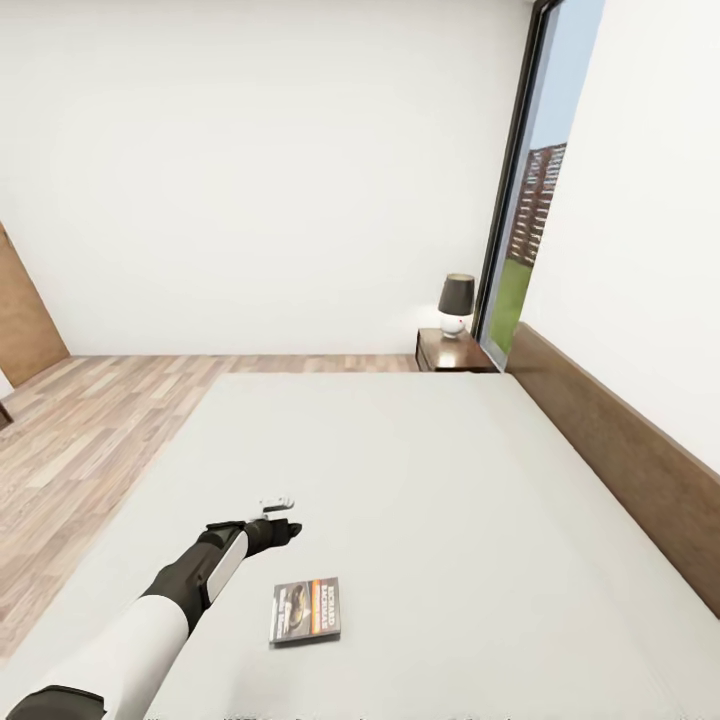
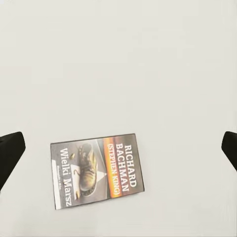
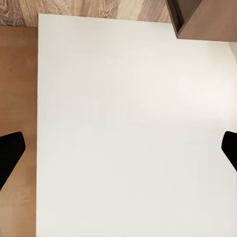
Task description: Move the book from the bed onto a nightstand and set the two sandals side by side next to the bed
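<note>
in the head view we look over the bed [image 1: 420, 480], its pale mattress spreading from the near edge to just short of the far wall, with the dark wooden headboard [image 1: 620, 460] running along its right side. our left arm [image 1: 160, 610] reaches out over the mattress, and the left gripper [image 1: 285, 530] hangs above the sheet, apart from the book [image 1: 305, 610], which lies flat on the mattress just beside it, nearer to us. we cannot tell from here how its fingers stand. at the far end of the headboard stands a nightstand [image 1: 450, 352] with a dark-shaded lamp [image 1: 456, 303] on top, next to a tall window [image 1: 525, 200]. wood-plank floor [image 1: 90, 430] lies left of the bed, and a light wooden door [image 1: 25, 310] shows at the left edge.

in the left wrist view the book [image 2: 96, 170] lies flat on the mattress, cover up. the two dark fingertips [image 2: 9, 153] sit at opposite edges, spread wide and holding nothing.

in the right wrist view the right gripper [image 3: 118, 150] has its fingertips [image 3: 10, 153] spread wide too, empty, over a pale flat surface, with floor planks [image 3: 98, 9] and a dark brown wooden corner [image 3: 202, 19] beyond.
</note>
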